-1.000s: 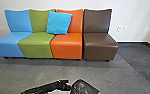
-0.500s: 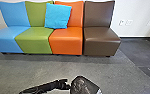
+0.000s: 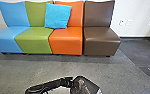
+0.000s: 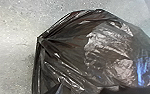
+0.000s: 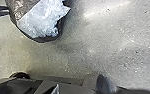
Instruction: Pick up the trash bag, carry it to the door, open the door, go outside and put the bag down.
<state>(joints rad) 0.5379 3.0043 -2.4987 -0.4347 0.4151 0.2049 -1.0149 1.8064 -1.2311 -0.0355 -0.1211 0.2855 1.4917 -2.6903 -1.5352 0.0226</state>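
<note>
We see the left tool (image 3: 70, 83) at the trash bag (image 3: 84, 87), in front of the seats (image 3: 67, 42) (whether it grips, we cannot tell); the bag's folds converge to a point; its long axis is unclear.

The black left arm (image 3: 49, 85) reaches in from the near side, left of centre, rising gently rightward and away, then running almost level to the left end effector (image 3: 70, 82). The right wrist view shows part of the robot's dark base (image 5: 66, 86), low over the floor.
</note>
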